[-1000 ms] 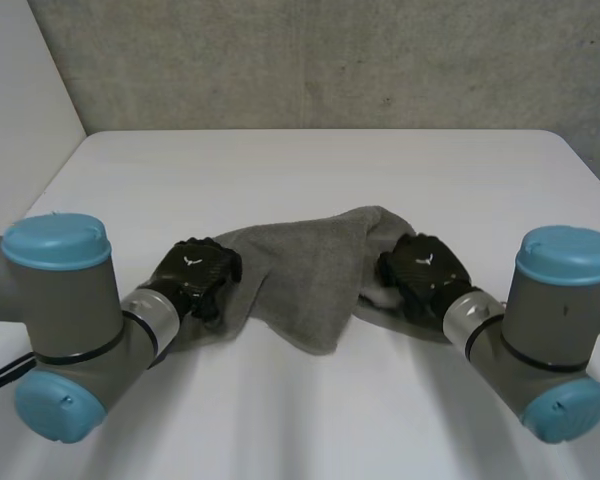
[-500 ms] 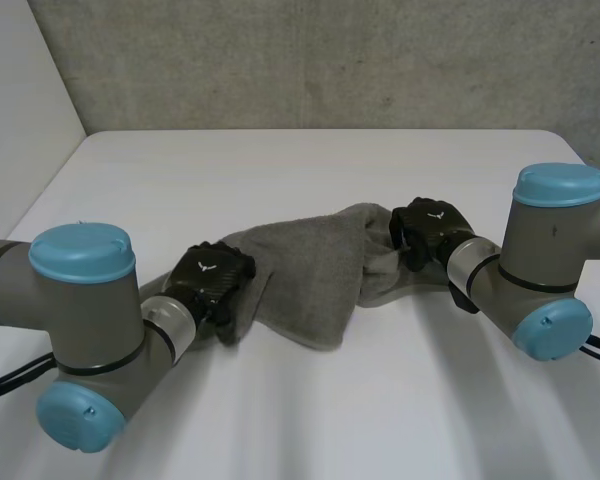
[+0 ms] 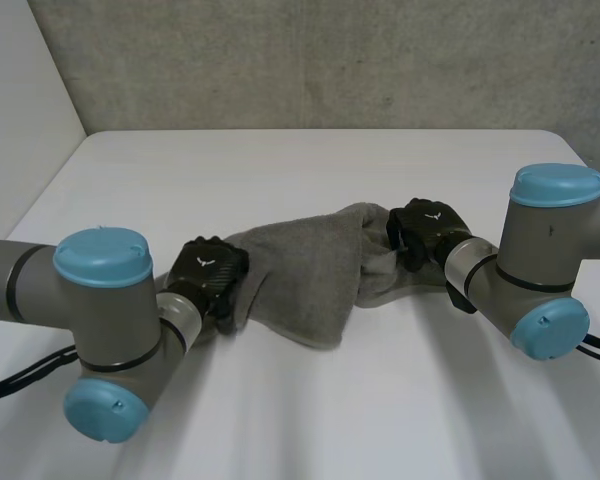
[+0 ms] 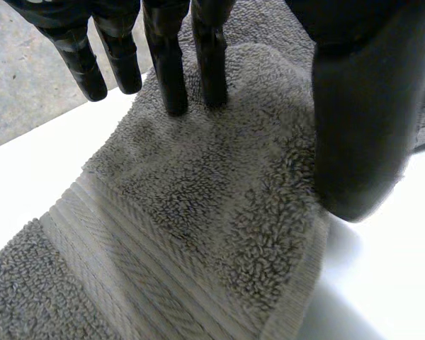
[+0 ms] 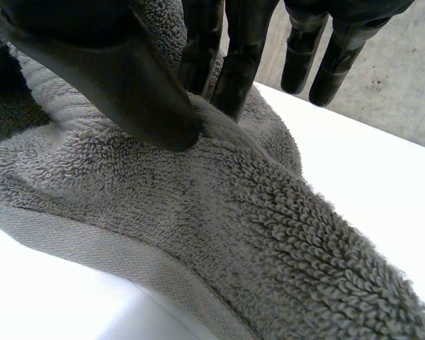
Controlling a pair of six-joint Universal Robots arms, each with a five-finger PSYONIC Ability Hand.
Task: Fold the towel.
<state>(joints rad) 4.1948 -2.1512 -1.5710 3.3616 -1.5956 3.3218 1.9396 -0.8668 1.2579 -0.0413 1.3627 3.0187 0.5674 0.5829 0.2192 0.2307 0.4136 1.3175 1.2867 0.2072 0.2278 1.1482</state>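
A grey towel (image 3: 310, 270) lies bunched between my two hands on the white table (image 3: 300, 170), with a flap spreading toward me in the middle. My left hand (image 3: 208, 270) is at the towel's left end. In the left wrist view its straight fingers (image 4: 173, 64) and thumb (image 4: 358, 127) are spread apart over the towel (image 4: 198, 227) near a hemmed edge. My right hand (image 3: 425, 228) is at the right end. Its thumb (image 5: 127, 78) and fingers (image 5: 234, 64) squeeze a fold of the towel (image 5: 269, 227).
The white table spreads wide beyond the towel and in front of it. A grey wall (image 3: 310, 60) runs along the table's far edge. Both grey arms with blue caps (image 3: 102, 258) (image 3: 558, 185) lie low over the near part of the table.
My right hand has moved away from me with the towel's right end and tightened on it. My left hand has shifted slightly right. The towel has drawn up between them.
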